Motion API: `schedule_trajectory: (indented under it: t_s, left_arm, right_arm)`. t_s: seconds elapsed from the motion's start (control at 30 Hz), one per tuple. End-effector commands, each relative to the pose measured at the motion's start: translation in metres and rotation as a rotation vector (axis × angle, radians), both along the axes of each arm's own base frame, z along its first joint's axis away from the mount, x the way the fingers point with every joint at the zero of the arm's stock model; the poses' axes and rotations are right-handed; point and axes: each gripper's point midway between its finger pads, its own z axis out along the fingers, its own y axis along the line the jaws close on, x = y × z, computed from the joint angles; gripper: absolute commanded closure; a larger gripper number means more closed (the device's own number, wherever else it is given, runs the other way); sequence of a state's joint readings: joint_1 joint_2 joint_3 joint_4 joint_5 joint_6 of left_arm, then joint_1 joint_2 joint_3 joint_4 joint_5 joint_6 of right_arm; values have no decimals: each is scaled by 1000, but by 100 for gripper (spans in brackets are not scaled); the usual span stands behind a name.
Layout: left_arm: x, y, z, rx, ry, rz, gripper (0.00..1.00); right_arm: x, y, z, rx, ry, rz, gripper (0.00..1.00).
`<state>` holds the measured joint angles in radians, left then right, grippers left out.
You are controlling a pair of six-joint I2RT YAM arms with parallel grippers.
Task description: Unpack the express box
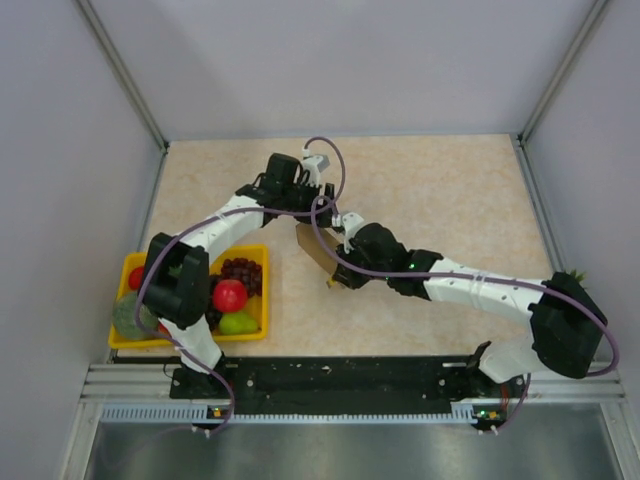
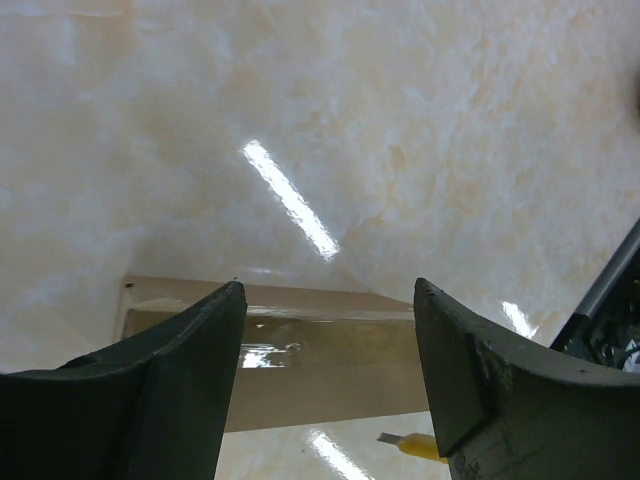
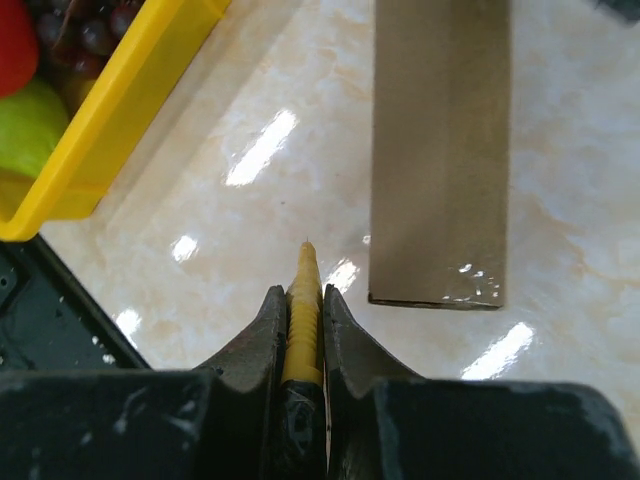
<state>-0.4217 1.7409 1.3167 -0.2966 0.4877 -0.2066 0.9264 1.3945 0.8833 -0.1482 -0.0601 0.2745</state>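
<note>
Clenched on a slim yellow cutter (image 3: 303,300), the right gripper (image 3: 303,298) could shove the flat brown cardboard box (image 3: 440,150) at 1 o'clock away (left gripper (image 2: 330,300) stood released, holding nothing)

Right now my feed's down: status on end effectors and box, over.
Left end effector open by express box. Right end effector shut on yellow cutter. Fruit tray stands apart.

No text, label, brand mark, number or sign can be read in any of the three views. The visible faces of the express box (image 3: 440,150) are plain brown cardboard. The slim yellow cutter (image 3: 303,320) shows only an unmarked edge.
</note>
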Motion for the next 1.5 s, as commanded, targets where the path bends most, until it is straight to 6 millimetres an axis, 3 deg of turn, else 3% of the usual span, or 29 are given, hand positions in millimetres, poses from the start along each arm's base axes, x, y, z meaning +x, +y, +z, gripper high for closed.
schedule_trajectory:
  t_s: [0.0, 0.13, 0.33, 0.43, 0.67, 0.9, 1.17, 1.33, 1.47]
  left_arm:
    - [-5, -20, 12, -67, -8, -87, 28]
    - [-9, -22, 5, -61, 5, -115, 29]
    - [-16, -26, 1, -77, 26, -149, 29]
    - [-29, -37, 8, -138, 6, -237, 27]
    - [-46, -52, -2, -84, -66, -346, 21]
    - [-26, -59, -9, 64, -177, -354, 12]
    - [-15, -55, -7, 166, -258, -370, 9]
    - [-14, -59, -17, 172, -240, -378, 9]
    - [-19, -70, -37, 184, -182, -390, 9]
  right_arm:
    - [27, -11, 22, 46, -102, -182, 100]
    - [33, -35, 12, 27, -93, -301, 100]
    - [51, -68, 13, 63, -91, -464, 100]
    - [66, -82, 16, 113, -87, -534, 100]
    - [99, -99, 20, 220, -60, -610, 100]
    - [92, -103, 20, 222, -27, -573, 100]
    - [72, -117, 37, 250, -19, -570, 100]
    - [62, -134, 40, 248, -10, -612, 100]
    - [62, -148, 44, 251, -17, -660, 100]
